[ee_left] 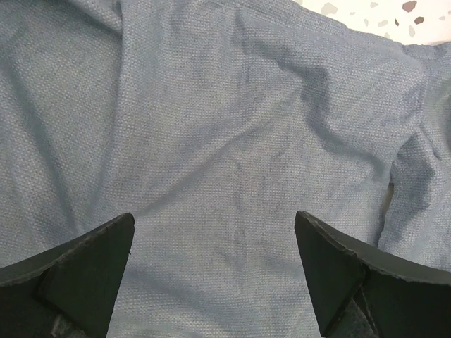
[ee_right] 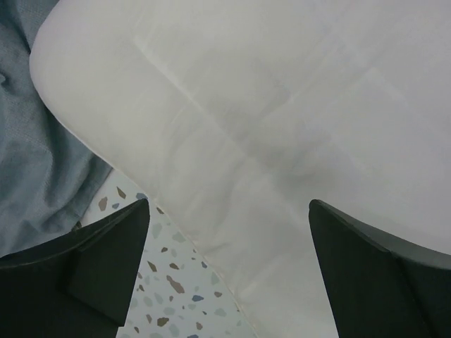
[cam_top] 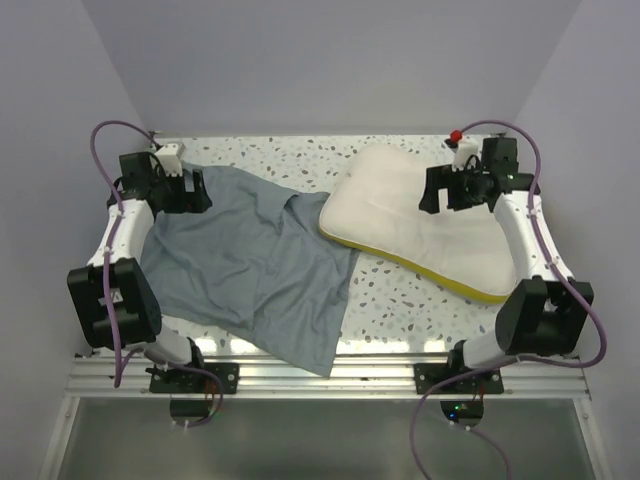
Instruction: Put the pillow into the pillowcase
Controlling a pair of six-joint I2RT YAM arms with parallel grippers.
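Observation: the pillowcase (cam_top: 250, 262) lies spread and wrinkled on the left half of the counter (cam_top: 400, 298), grey-blue face up, with one corner reaching over the near edge. The pillow (cam_top: 420, 228) lies flat on the right half, cream quilted side up, its yellow edge showing along the near side. The pillow's left corner meets the cloth. The pillow is wholly outside the case, so we judge the task not yet begun.

Left arm (cam_top: 125, 225): its jaws stand wide apart over the far left part of the pillowcase and grip nothing. The left wrist view shows only plain cloth between the fingers (ee_left: 99, 253). They do not touch the fabric.

Right arm (cam_top: 520, 225): its jaws are likewise spread wide over the pillow's far portion, empty.

Assessment: the placement suggests a division of work, with the left arm set to hold or lift the cloth and the right to take the pillow. We cannot locate the open end of the case in any view. The thin cloth will likely bunch when pinched.
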